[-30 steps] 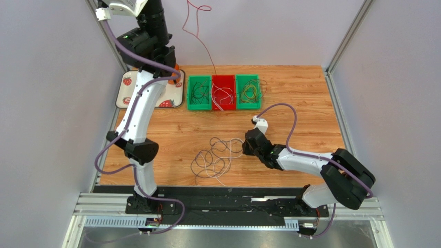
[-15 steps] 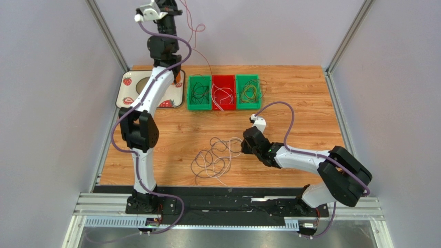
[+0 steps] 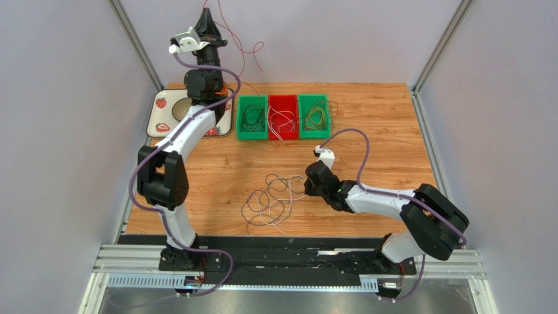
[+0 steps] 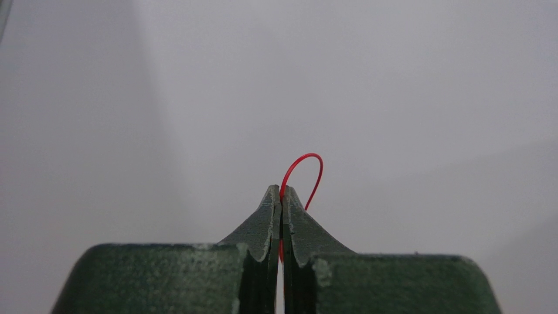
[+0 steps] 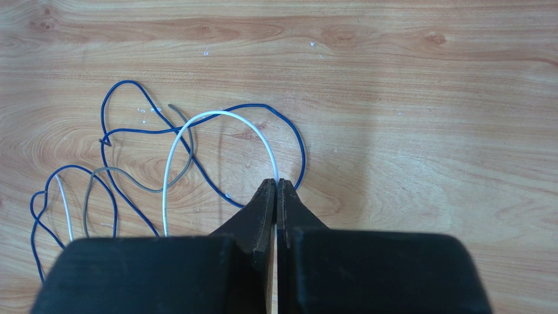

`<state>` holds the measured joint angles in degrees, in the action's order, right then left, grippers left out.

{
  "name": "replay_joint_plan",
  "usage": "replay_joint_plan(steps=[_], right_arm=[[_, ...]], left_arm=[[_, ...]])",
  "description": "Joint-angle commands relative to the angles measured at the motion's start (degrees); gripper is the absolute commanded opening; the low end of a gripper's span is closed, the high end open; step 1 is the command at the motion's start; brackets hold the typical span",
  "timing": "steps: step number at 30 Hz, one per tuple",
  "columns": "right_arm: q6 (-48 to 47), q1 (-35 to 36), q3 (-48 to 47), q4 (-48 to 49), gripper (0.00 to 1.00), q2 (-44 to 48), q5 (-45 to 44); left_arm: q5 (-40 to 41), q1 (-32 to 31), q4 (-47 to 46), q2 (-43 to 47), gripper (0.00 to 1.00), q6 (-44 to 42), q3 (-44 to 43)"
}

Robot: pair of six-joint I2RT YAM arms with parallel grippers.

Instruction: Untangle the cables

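A tangle of thin cables (image 3: 272, 199) lies on the wooden table in loose loops. My right gripper (image 3: 306, 186) sits low at the tangle's right edge. In the right wrist view it (image 5: 276, 183) is shut on a white cable (image 5: 196, 121), which loops among a blue cable (image 5: 262, 105) and a grey cable (image 5: 118, 170). My left gripper (image 3: 208, 19) is raised high at the back left and is shut on a red cable (image 3: 243, 49) that dangles in the air. The left wrist view shows the jaws (image 4: 281, 190) pinching a small red loop (image 4: 308, 158) against the grey wall.
Three bins stand in a row at the back: a green bin (image 3: 240, 118), a red bin (image 3: 283, 98) and a second green bin (image 3: 327, 118), each holding cables. A strawberry-print mat (image 3: 164, 104) lies at the back left. Grey walls enclose the table.
My left arm has lowered and the gripper has swung right and down. The red cable's tail has shifted from the red bin to the left green bin. The right arm has barely moved.
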<state>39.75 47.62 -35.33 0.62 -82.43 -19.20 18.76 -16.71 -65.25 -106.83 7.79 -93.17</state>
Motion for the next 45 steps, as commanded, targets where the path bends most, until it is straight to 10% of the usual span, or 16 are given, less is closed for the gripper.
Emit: replay_joint_plan(steps=[1, 16, 34, 45], right_arm=[[-0.81, 0.55, -2.29, 0.43, 0.0, -0.45, -2.33], [-0.99, 0.99, -2.11, 0.61, 0.0, -0.1, -2.86], [-0.9, 1.25, -1.41, 1.13, 0.0, 0.52, -3.03], [-0.99, 1.69, -1.41, 1.22, 0.0, 0.61, -3.65]], left_arm=[[2.67, 0.27, -1.82, 5.92, 0.0, -0.41, 5.97], [3.58, 0.01, 27.62, 0.57, 0.0, 2.22, 9.05], [15.78, -10.09, 30.81, 8.56, 0.0, -1.9, 22.85], [17.53, -11.15, 40.43, 11.81, 0.0, -7.7, 7.13]])
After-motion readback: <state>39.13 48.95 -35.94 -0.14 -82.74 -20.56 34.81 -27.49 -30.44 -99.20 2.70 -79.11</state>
